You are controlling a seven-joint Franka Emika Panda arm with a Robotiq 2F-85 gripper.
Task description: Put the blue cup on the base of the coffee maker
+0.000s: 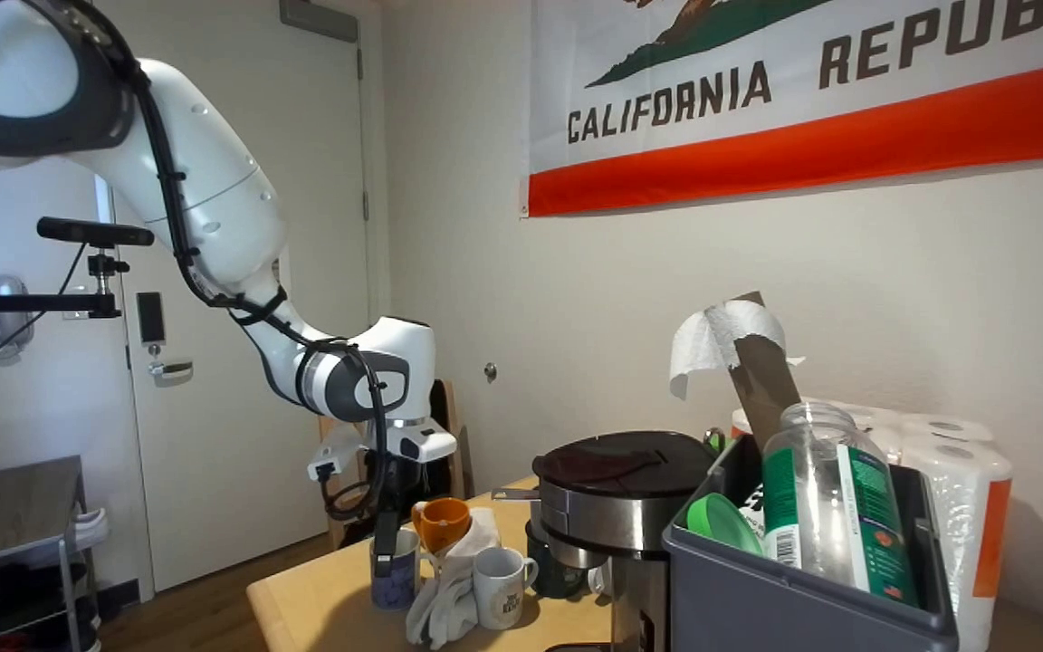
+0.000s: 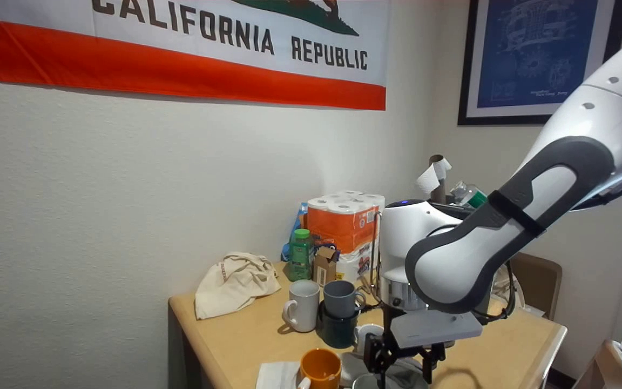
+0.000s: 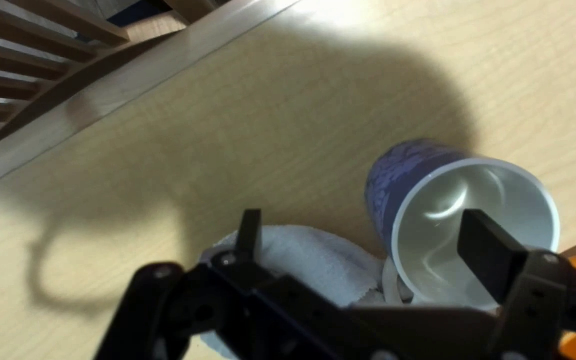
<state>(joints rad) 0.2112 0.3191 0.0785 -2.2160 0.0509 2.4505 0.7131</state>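
Observation:
The blue cup [image 3: 385,185], a purple-blue patterned mug with a white inside, stands upright on the table. It also shows in an exterior view [image 1: 404,584]; in an exterior view, a pale rim [image 2: 364,382] at the bottom edge seems to be its top. My gripper [image 3: 361,220] is open and points down. One finger overlaps the cup's mouth, the other a pale cloth or glove; I cannot tell whether a finger is inside the cup. The coffee maker [image 1: 639,589] has a steel column under a round steel top with a dark lid. Its base barely shows.
An orange cup [image 1: 443,523], a glove and cloth [image 1: 454,589] and a white mug [image 1: 499,589] crowd around the blue cup. A grey bin [image 1: 802,602] stands beside the coffee maker. A grey mug [image 2: 304,305] and stacked mugs [image 2: 339,299] stand farther off. A chair [image 3: 43,65] borders the table.

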